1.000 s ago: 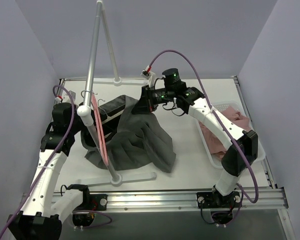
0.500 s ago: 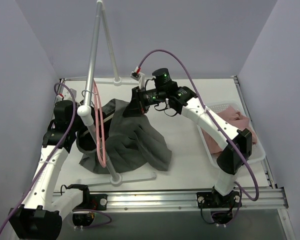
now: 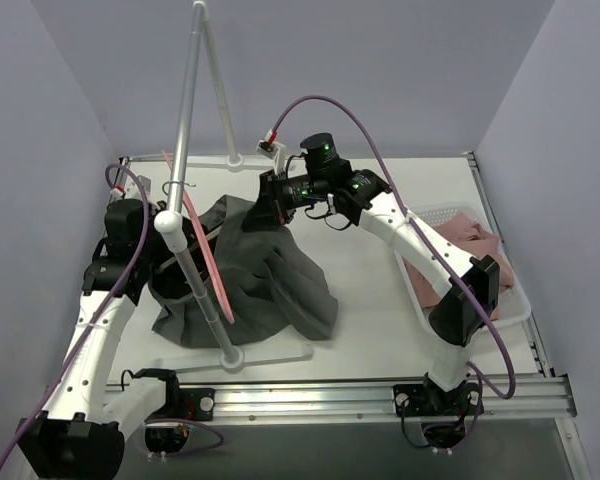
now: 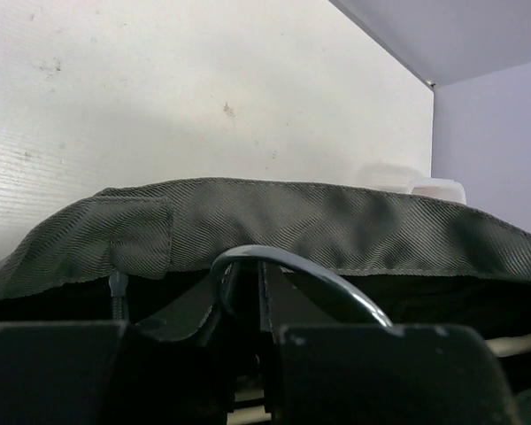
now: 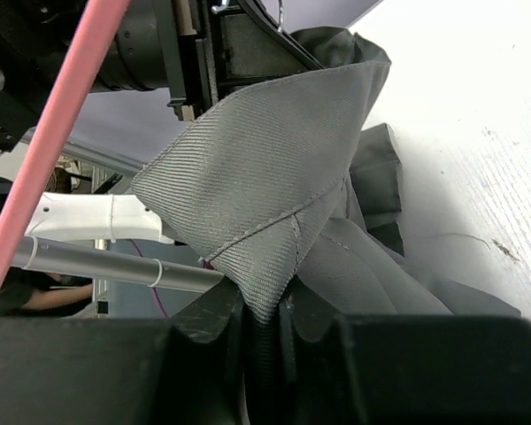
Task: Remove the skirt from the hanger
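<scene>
Overhead, the skirt [image 3: 270, 290] hides the left gripper [image 4: 248, 354] jaws.

The skirt [image 3: 270, 285] has shifted leftward, and the pink hanger [image 3: 206, 260] swung.

Light: bright, even, overhead.
Shadows: soft, beside the skirt [image 3: 270, 285].
Glare: table [image 5: 478, 133] washed white, right wrist view.

Left half of the desk [image 3: 370, 290] is crowded: the slanted rack pole [image 3: 185, 110] and its foot bar [image 3: 270, 353] cross over the heaped grey skirt [image 3: 270, 285], with the pink hanger [image 3: 200, 245] just beside the pole. Bare strip lies open between the skirt and the basket [image 3: 442, 212]. The right arm [image 3: 410, 235] spans above that strip.
</scene>
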Robot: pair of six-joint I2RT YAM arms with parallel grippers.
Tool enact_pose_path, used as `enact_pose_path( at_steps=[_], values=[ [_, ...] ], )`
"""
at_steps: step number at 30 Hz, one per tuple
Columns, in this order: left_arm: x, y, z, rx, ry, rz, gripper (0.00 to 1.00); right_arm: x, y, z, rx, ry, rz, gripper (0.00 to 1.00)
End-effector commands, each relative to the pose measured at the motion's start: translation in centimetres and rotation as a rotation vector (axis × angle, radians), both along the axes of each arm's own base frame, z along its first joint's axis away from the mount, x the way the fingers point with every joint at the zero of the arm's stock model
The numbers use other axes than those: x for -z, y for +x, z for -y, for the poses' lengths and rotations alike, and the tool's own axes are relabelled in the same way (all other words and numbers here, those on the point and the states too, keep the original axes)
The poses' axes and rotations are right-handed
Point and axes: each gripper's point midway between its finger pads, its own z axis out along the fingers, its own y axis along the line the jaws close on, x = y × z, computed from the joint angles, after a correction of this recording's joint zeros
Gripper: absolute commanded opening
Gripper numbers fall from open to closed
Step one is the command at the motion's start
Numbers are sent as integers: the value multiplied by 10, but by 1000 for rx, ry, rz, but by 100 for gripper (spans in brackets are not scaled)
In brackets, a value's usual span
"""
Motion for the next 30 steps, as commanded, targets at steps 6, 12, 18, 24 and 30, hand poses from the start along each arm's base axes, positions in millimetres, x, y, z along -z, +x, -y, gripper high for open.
enact_pose_path(
  at_steps=[6, 12, 18, 24, 30],
  values=[
    [-39, -7, -3, 5, 28, 77, 2, -15, -7, 12, 60, -40, 50, 47],
    [-50, -12, -5, 2, 36, 84, 2, -2, -22, 36, 87, -94, 77, 55],
    [-57, -16, -4, 10, 35, 80, 2, 18, -37, 57, 101, -136, 63, 56],
    [-56, -16, -2, 24, 32, 77, 2, 28, -45, 67, 103, -151, 45, 35],
    [-53, -16, -2, 35, 45, 73, 2, 33, -44, 75, 135, -178, 40, 21]
  ],
)
